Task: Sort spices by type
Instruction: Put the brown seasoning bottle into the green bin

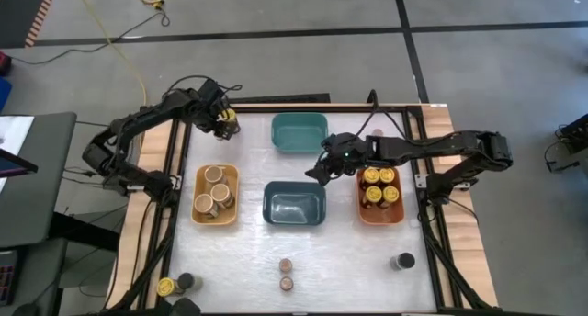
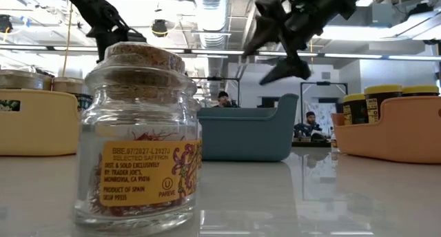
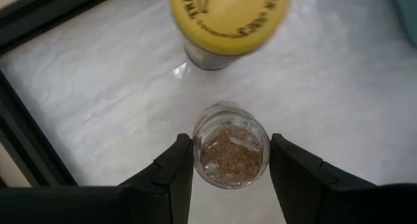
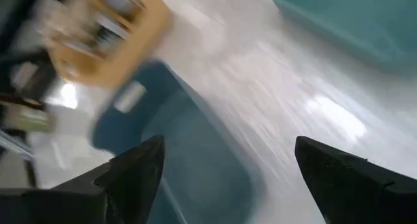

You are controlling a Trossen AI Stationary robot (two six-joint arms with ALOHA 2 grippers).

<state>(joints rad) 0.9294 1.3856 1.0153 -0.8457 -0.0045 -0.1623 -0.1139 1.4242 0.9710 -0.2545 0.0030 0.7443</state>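
My left gripper [image 1: 219, 125] is at the table's far left corner, its fingers closed around a small brown-topped glass jar [image 3: 231, 152]. A yellow-lidded jar [image 3: 228, 19] stands right beside it [image 1: 230, 120]. My right gripper [image 1: 322, 171] hangs open in the air between the teal bin [image 1: 299, 132] and the dark-blue bin [image 1: 294, 204], holding nothing [image 4: 225, 178]. Three tan-topped jars sit in the yellow bin [image 1: 198, 195]. Several yellow-lidded jars sit in the orange bin [image 1: 360, 198]. Other jars stand along the near edge. My left gripper pinches the small brown-topped jar by the sides of its glass body [image 3: 199, 155], one finger [image 3: 176, 168] on each side. The fingers come from above, pointing down. The jar is upright; whether it is lifted off the table, I cannot tell.
Two small brown-topped jars [image 1: 286, 273] stand at the near middle, and one shows close up in the low view [image 2: 141, 134]. A dark-lidded jar [image 1: 401, 261] is near right. A yellow-lidded jar [image 1: 165, 286] and a dark-lidded jar [image 1: 186, 281] are near left. Both blue bins hold nothing.
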